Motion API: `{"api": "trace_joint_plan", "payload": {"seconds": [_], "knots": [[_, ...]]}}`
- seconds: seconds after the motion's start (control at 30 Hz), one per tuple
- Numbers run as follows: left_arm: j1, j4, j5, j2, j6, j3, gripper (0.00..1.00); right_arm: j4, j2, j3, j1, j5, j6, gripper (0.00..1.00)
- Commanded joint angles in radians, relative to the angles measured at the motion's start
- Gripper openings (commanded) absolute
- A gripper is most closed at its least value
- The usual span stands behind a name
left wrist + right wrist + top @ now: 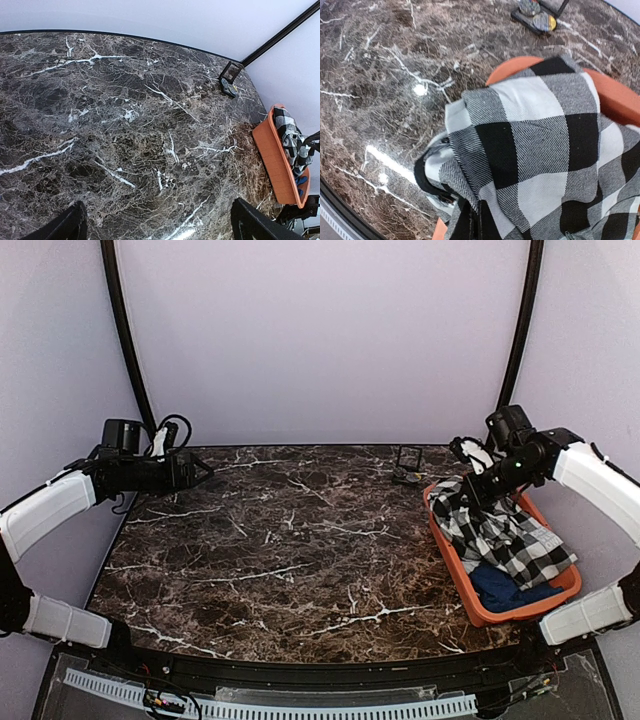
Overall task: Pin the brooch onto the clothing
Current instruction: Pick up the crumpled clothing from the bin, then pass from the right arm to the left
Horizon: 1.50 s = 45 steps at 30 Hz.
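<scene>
On your dark marble table, an orange basket at the right edge holds the checked shirt heaped over a blue garment — your right gripper is clamped on the shirt's folds, your left gripper hangs wide open at far left — and a small black stand sits just beyond the basket.

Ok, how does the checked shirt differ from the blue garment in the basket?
The checked shirt is black-and-white plaid; the blue garment is plain. The checked shirt lies on top; the blue garment peeks out beneath it. The right gripper is shut on the checked shirt, not the blue garment. Both sit crumpled in the orange basket.
</scene>
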Motion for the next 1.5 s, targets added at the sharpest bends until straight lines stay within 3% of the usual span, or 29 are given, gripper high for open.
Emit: {"api": "trace_joint_plan", "payload": {"seconds": [0.0,0.13,0.23,0.4,0.57,0.7,0.83,0.93,1.1,1.3,1.47], "knots": [[0.006,0.028,0.047,-0.004,-0.009,-0.019,1.0,0.092,-0.081,0.147,0.005,-0.135,-0.014,0.0],[0.007,0.058,0.072,-0.021,-0.005,-0.025,1.0,0.217,-0.128,0.281,0.007,-0.348,-0.019,0.0],[0.008,0.078,0.081,-0.043,-0.001,-0.032,1.0,0.244,-0.066,0.435,0.022,-0.518,-0.032,0.0],[0.009,0.121,0.108,-0.078,-0.002,-0.045,1.0,0.179,0.141,0.746,0.169,-0.647,-0.094,0.0],[0.015,0.156,0.12,-0.124,0.001,-0.064,1.0,0.34,0.258,0.876,0.322,-0.749,-0.08,0.0],[0.016,0.202,0.138,-0.168,-0.012,-0.086,1.0,0.545,0.301,0.836,0.35,-0.744,0.009,0.0],[0.016,0.199,0.128,-0.226,-0.052,-0.085,1.0,0.589,0.36,0.754,0.37,-0.657,0.032,0.0],[0.015,0.161,0.103,-0.275,-0.065,-0.087,1.0,0.663,0.344,0.569,0.374,-0.602,0.066,0.0],[0.011,0.17,0.145,-0.34,-0.147,-0.179,1.0,0.933,0.262,0.216,0.377,-0.562,0.155,0.0],[-0.108,0.406,0.155,-0.356,-0.335,-0.399,1.0,0.85,0.26,0.127,0.377,-0.457,0.104,0.0],[-0.242,0.479,0.063,-0.324,-0.344,-0.484,1.0,0.814,0.193,0.041,0.376,-0.424,0.069,0.0]]}}
